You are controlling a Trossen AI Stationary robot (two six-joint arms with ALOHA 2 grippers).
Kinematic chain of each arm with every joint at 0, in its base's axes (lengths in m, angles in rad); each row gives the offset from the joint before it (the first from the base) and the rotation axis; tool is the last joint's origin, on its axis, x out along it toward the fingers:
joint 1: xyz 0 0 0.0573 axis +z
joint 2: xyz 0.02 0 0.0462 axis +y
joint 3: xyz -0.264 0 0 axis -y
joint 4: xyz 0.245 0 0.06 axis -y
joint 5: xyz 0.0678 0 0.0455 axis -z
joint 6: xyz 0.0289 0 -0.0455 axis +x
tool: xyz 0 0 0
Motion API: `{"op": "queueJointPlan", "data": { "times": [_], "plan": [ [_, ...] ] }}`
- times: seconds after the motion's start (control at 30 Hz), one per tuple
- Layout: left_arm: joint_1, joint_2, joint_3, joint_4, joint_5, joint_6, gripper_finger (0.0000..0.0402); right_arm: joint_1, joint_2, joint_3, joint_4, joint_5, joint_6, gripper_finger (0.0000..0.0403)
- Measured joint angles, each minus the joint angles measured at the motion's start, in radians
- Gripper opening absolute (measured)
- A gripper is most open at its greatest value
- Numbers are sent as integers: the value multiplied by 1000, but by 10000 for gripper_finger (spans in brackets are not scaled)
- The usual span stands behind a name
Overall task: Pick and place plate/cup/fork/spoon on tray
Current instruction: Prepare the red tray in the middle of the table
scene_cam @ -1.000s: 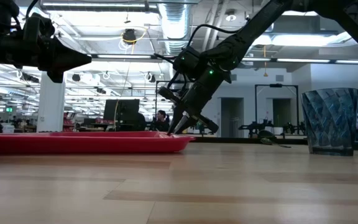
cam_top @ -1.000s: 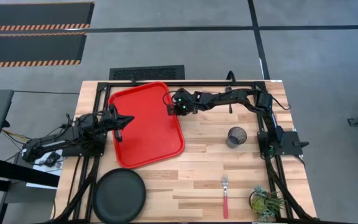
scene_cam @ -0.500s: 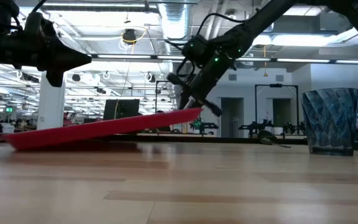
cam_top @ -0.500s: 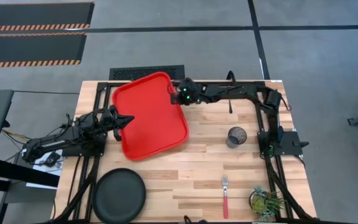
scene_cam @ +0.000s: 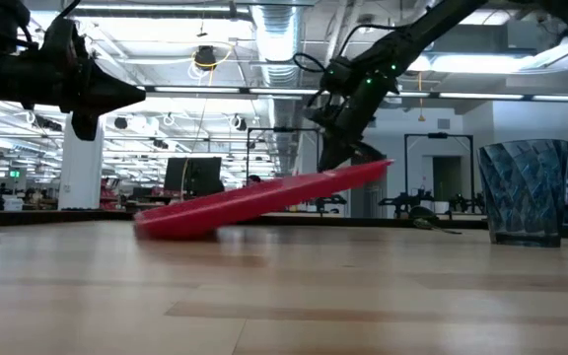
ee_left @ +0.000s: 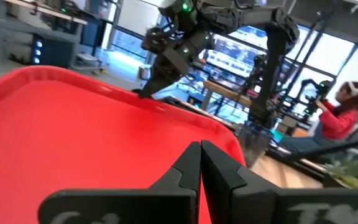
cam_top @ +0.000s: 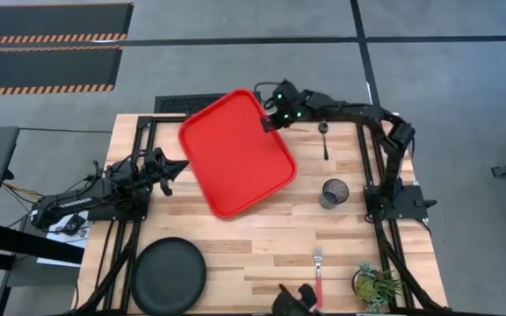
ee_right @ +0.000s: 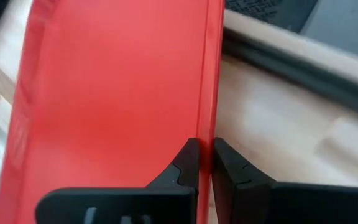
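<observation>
Tray [cam_top: 238, 152] tilted off wooden table [cam_top: 323, 237], rim in right pincer [cam_top: 268, 123]

Your right gripper [cam_top: 269, 120] reaches across the far edge, fingers pinched tight; your left gripper [cam_top: 176, 167] waits, closed.

No readable text, labels, brands or numbers anywhere; pale marks on the gripper bodies in both wrist views are too blurred to read.

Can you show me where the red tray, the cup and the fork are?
tray [cam_top: 235, 158], high view, middle of its bare red floor.
cup [cam_top: 334, 192], high view, its round open top.
fork [cam_top: 318, 281], high view, its red handle.
</observation>
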Motion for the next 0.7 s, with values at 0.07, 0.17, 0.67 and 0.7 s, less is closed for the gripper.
{"op": "queueJointPlan", "data": {
  "times": [0.07,0.17,0.67,0.7],
  "plan": [
    [0,0,0,0,-6,1,0,-17,5,26,-19,-5,-85,32],
    [0,0,0,0,-6,2,0,-44,30,65,-83,-45,-177,32],
    [0,0,0,4,-28,3,0,13,248,228,-288,-124,-785,5],
    [0,0,0,4,-29,1,0,18,254,234,-287,-124,-800,4]
  ]
}}
